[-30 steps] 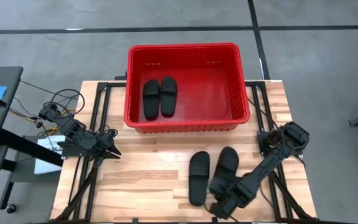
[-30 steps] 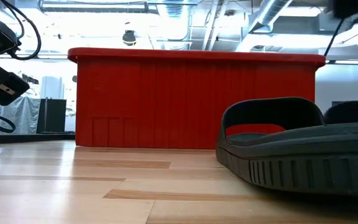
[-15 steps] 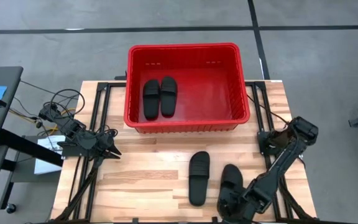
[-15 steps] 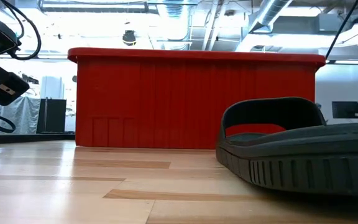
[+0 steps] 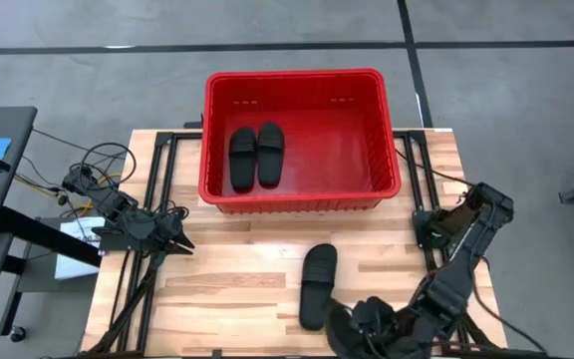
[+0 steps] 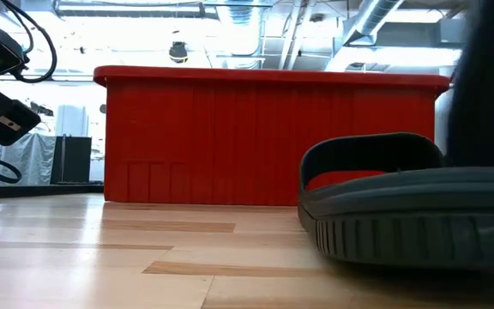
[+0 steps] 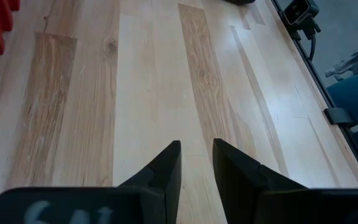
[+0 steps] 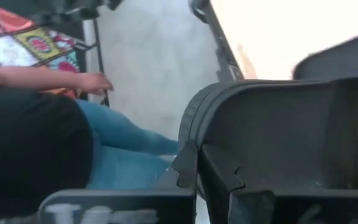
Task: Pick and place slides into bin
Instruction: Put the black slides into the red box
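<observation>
A two-armed robot sorts black slides into a red bin (image 5: 302, 199) at a wooden worktop (image 5: 237, 269). The right gripper (image 5: 359, 324) is raised over the worktop's near edge, its jaws pressed together on the rim of one slide (image 8: 278, 143), which hangs partly over that edge; in the right wrist view the sandal's dark moulded edge fills the space directly ahead of the jaws, with a seated person's hand (image 8: 95, 81) and blue-trousered leg visible on the floor side beyond it. A second slide (image 5: 317, 285) lies flat on the worktop below those jaws, on the bin side, clear of the gripper; in the low view it looms large in front of the bin's ribbed wall. Two more slides (image 5: 256, 156) lie side by side on the bin's floor, well away from the right jaws, in the bin's left part. The left gripper (image 5: 180, 243) waits over the worktop's left edge, its jaws slightly apart and clamped on nothing, with only bare wood planks ahead of them and a corner of the bin off to one side.
</observation>
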You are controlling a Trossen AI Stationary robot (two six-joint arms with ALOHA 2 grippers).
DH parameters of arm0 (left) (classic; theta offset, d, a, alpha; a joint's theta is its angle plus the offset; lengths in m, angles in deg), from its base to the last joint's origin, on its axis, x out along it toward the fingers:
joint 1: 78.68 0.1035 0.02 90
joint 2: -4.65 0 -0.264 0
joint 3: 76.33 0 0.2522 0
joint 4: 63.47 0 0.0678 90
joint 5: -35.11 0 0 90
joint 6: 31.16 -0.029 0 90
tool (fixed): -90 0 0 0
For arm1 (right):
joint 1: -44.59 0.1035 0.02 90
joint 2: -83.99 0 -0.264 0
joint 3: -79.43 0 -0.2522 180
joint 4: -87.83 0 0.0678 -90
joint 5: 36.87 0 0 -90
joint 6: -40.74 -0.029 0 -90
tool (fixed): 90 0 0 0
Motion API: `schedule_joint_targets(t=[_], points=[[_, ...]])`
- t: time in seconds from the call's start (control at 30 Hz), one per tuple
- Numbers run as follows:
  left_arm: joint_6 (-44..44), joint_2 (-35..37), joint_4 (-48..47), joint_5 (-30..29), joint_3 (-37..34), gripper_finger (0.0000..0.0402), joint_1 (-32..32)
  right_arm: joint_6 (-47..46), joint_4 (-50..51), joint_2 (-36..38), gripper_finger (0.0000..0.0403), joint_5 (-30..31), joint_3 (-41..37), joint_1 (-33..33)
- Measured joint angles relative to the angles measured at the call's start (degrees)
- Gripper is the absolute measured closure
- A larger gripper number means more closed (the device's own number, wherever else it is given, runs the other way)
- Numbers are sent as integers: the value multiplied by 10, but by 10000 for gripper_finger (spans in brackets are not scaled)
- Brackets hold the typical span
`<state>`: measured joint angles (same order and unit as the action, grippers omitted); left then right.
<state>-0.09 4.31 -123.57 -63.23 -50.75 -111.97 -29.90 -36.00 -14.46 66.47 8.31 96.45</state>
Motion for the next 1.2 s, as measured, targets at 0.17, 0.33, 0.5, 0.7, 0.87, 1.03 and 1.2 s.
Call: schedule_joint_targets(t=[0.17, 0.33, 0.5, 0.7, 0.87, 1.03, 1.2], points=[[0, 0, 0, 0, 0, 320, 0, 49, 79, 0, 402, 29, 86, -3], [0, 0, 0, 0, 0, 320, 0, 119, 144, 0, 402, 91, 169, -9], [0, 0, 0, 0, 0, 320, 0, 214, 185, 0, 402, 123, 250, -27], [0, 0, 0, 0, 0, 320, 0, 323, 219, 0, 402, 121, 324, -62], [0, 0, 0, 0, 0, 320, 0, 379, 273, 0, 402, 119, 374, -97], [0, 0, 0, 0, 0, 320, 0, 420, 321, 11, 402, 98, 396, -151], [0, 0, 0, 0, 0, 320, 0, 459, 354, 29, 402, 77, 396, -210]])
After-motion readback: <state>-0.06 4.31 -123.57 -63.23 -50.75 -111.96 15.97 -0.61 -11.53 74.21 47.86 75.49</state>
